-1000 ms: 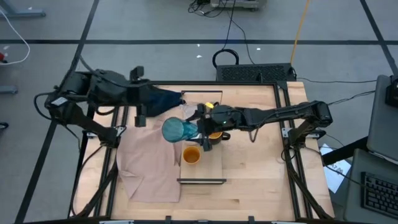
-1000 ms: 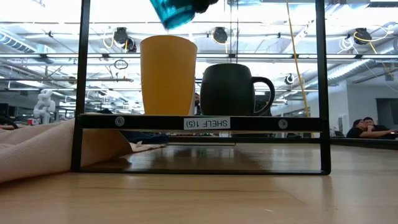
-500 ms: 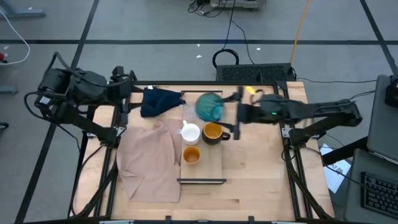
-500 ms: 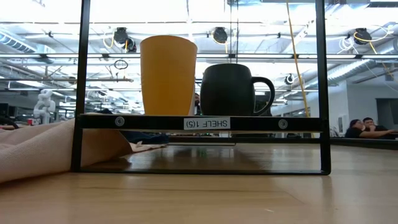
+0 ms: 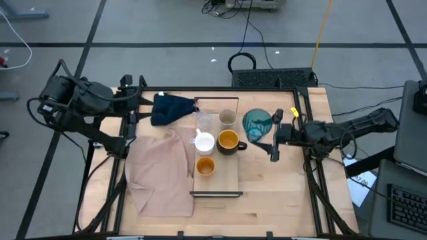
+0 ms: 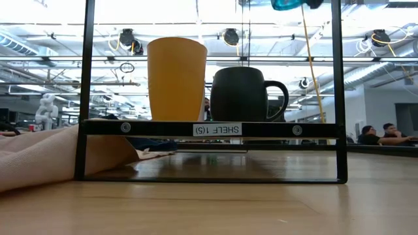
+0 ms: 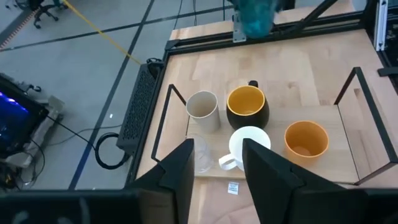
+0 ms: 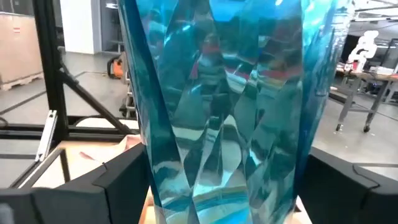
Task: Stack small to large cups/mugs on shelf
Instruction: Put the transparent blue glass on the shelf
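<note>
The shelf (image 5: 230,180) bears a clear glass (image 5: 205,123), a beige-grey cup (image 5: 227,118), a white mug (image 5: 203,141), a dark-handled orange mug (image 5: 229,141) and a small orange cup (image 5: 205,166). My right gripper (image 5: 270,133) is shut on the teal ribbed tumbler (image 5: 256,125), in the air just right of the shelf. The tumbler's bottom shows at the top of the low view (image 6: 290,4). My left gripper (image 5: 133,103) is open and empty at the table's far left; it also shows in the left wrist view (image 7: 216,149). My right gripper pinches the tumbler's ribbed side wall (image 8: 161,155) between its two fingers, one finger (image 8: 115,183) on each side. The fingers come level from the table's right. The tumbler is lifted clear of table and shelf, roughly upright with its mouth up.
A beige cloth (image 5: 160,177) lies on the table left of the shelf and a dark blue cloth (image 5: 170,107) at the far left. The shelf's black end frames (image 6: 85,91) stand upright. Bare wood lies right of the shelf (image 5: 273,187).
My right gripper has carried the tumbler from over the shelf's left side across the shelf toward the table's right edge, still clear of everything. My left arm has drawn back toward the table's far left corner.
</note>
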Controlling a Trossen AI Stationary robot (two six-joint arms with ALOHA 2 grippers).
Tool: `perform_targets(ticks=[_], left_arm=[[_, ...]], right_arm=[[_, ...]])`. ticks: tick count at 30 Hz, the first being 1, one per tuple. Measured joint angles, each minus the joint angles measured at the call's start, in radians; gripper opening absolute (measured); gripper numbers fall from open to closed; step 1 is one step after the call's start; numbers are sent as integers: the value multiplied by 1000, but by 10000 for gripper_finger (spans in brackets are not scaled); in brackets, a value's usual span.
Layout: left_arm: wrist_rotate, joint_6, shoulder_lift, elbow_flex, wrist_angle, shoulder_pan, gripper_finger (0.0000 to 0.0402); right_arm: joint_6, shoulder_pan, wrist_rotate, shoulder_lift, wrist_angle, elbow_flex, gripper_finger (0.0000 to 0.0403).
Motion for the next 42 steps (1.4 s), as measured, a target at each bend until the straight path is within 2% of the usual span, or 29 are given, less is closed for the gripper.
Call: perform_targets(ticks=[4,19,42], left_arm=[[0,-16,0,0,0,0,138],[-53,-71,6,0,-3,1,138],[-71,-90,35,-1,41,1,138]], right_arm=[[2,46,36,2,88,-83,320],[38,178,40,99,514,-347,320],[16,198,29,526,999,-370,320]])
